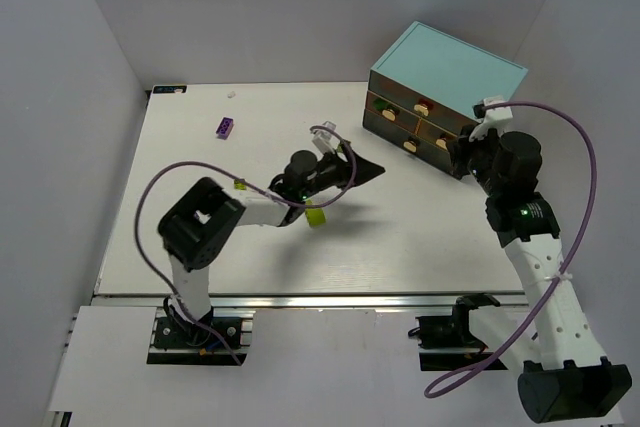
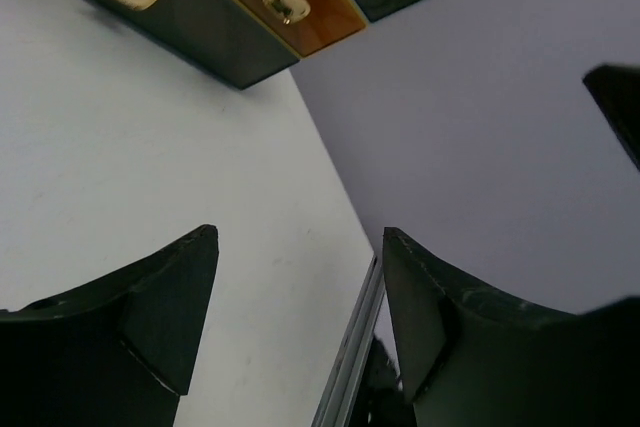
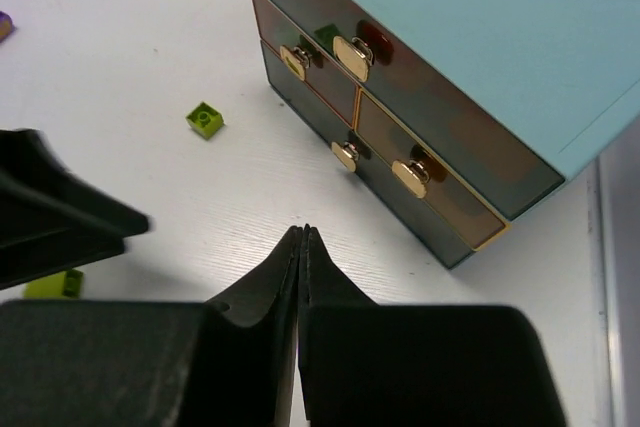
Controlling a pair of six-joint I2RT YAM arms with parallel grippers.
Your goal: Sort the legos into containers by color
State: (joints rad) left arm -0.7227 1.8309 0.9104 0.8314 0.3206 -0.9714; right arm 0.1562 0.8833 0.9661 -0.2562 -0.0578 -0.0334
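While four drawers [image 3: 455, 137] show, three lime legos [image 3: 204, 119], one purple [image 1: 225, 127] lie loose.

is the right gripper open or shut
Shut: in the right wrist view the right gripper shows its jaws pressed together, with nothing between them.

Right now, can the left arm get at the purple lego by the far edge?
Probably yes: the purple lego lies unobstructed on the table, and the left gripper is open and empty, though aimed at the cabinet.
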